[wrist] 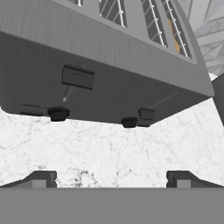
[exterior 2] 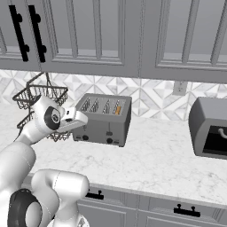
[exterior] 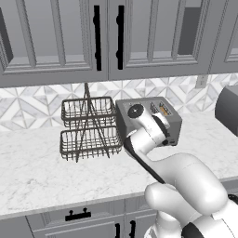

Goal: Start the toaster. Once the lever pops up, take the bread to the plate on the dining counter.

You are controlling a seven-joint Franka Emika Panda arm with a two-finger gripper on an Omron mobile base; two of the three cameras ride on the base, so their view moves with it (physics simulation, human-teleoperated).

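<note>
The grey brushed-metal toaster (exterior 2: 104, 119) stands on the marble worktop against the tiled wall. The toaster (wrist: 109, 61) looms close in the hand view. A tan slice of bread (exterior 2: 117, 108) sits in its rightmost slot, and the bread (wrist: 175, 39) peeks orange there. Two dark lever tabs are on the front face, the left lever (wrist: 78, 76) and a right one (wrist: 147, 114), above black knobs (wrist: 57, 114). My gripper (wrist: 110, 179) is open, low in front of that face, touching nothing. From the side, the gripper (exterior 2: 82, 119) is at the toaster's left front corner. The plate and dining counter are out of view.
A two-tier dark wire basket rack (exterior: 88, 128) stands left of the toaster (exterior: 169, 116). A second grey appliance (exterior 2: 210, 128) with a dark opening sits at the right. Grey wall cabinets (exterior 2: 111, 35) hang overhead. Bare marble worktop (exterior 2: 155, 159) lies in front.
</note>
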